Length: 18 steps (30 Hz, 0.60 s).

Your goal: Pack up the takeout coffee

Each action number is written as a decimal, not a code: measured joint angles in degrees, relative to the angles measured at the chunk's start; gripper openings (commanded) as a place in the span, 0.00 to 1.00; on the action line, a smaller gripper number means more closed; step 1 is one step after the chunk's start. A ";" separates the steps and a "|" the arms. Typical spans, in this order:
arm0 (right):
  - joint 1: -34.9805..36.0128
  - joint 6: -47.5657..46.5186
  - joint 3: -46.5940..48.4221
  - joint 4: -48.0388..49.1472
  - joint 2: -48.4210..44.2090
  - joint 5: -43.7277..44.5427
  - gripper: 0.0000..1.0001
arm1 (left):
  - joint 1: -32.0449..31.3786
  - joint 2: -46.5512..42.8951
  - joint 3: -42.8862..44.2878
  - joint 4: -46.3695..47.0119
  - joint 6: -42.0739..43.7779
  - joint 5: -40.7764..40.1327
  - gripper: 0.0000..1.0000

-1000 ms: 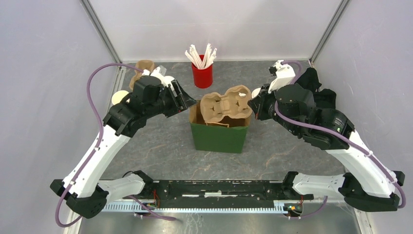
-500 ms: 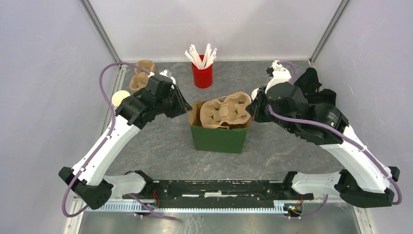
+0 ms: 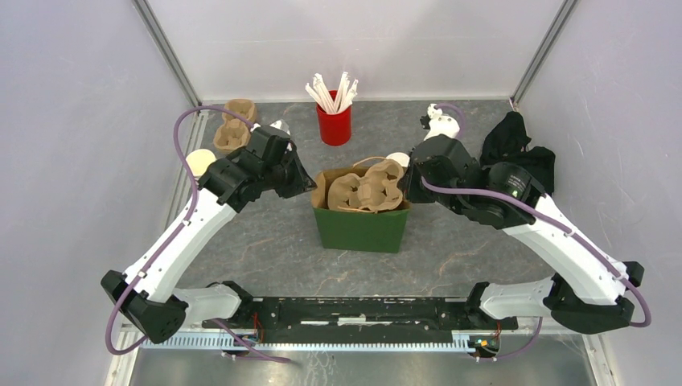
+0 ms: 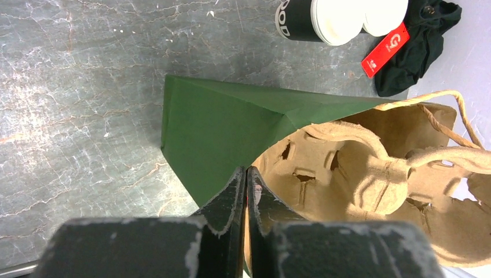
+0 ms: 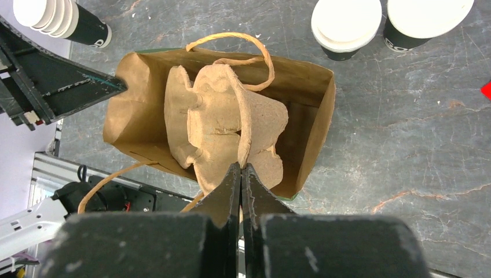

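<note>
Lower than a second ago, the tray (image 5: 220, 121) now sits mostly down inside the bag (image 3: 359, 229) instead of riding above its mouth. Two lidded cups (image 5: 346, 26) are not packed yet: they stand side by side on the worktop (image 3: 265, 241), just beyond the bag's far right corner, outside it and touched by neither hand.

The right hand (image 5: 240, 165) is shut on the tray's raised edge and holds the tray on a tilt, one end deep in the bag and the other near its rim. That grip likely exists to steer the tray down flat so its wells can take the cups afterwards. The left hand (image 4: 246, 171) is closed thin on the bag's left rim, green wall on one side and tray just beside it on the other. Pinching there probably keeps the mouth spread and the bag from sliding or tipping while the tray is pushed in.

Further out, a stack of lidless cups (image 5: 55, 20) stands beyond the bag's left side, a red holder (image 3: 334, 122) full of straws behind the bag, spare trays (image 3: 233, 129) far to its left rear, and a black cloth (image 4: 422, 40) with a red tag beyond the cups.

Against the earlier view, the left hand was wide open and short of the rim; now it is clamped on it. The right arm has reached in over the bag, and the bag itself has stayed put.
</note>
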 measured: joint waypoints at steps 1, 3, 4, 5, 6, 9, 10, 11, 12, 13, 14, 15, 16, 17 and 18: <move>-0.02 0.33 -0.35 0.04 0.00 0.26 0.00 | 0.00 0.00 -0.09 0.09 0.00 0.15 0.05; -0.02 1.05 -1.16 0.33 0.00 0.57 0.00 | 0.00 0.00 -0.39 0.55 0.00 0.92 0.04; 0.00 1.27 -1.57 0.46 0.04 0.61 0.00 | 0.00 0.00 -0.52 0.76 0.00 1.20 0.03; 0.00 1.57 -1.99 0.63 0.07 0.66 0.00 | 0.00 0.00 -0.66 0.98 0.00 1.53 0.03; -0.02 1.70 -2.25 0.72 0.17 0.70 0.00 | 0.00 0.00 -0.74 1.20 0.00 1.68 0.02; -0.02 2.36 -3.28 1.22 0.57 0.79 0.00 | 0.00 0.00 -0.79 1.53 0.00 2.38 0.02; -0.02 2.51 -3.76 1.53 0.74 0.90 0.00 | 0.00 -0.02 -0.79 1.66 0.00 2.58 0.02; -0.02 2.51 -4.20 1.81 1.01 1.01 0.00 | 0.00 -0.02 -0.81 1.81 0.00 2.71 0.02; -0.04 2.51 -4.55 2.03 1.36 1.14 0.00 | 0.00 -0.04 -0.85 1.97 0.00 2.80 0.02; -0.07 2.49 -4.68 2.12 1.84 1.20 0.00 | 0.00 -0.07 -0.92 2.16 0.02 2.86 0.02; -0.15 2.47 -4.74 2.34 2.45 1.25 0.00 | 0.00 -0.13 -1.01 2.40 0.02 2.97 0.02; -0.24 2.32 -4.74 2.64 3.10 1.40 0.00 | 0.00 -0.17 -1.16 2.60 0.11 3.02 0.02; -0.31 2.16 -4.79 3.02 3.80 1.46 0.00 | 0.00 -0.26 -1.25 2.71 0.35 3.04 0.02; -0.35 2.01 -4.85 3.30 4.39 1.57 0.00 | 0.00 -0.28 -1.31 2.80 0.42 3.04 0.02; -0.42 1.84 -4.96 3.56 4.87 1.62 0.00 | 0.00 -0.35 -1.38 2.93 0.48 3.04 0.02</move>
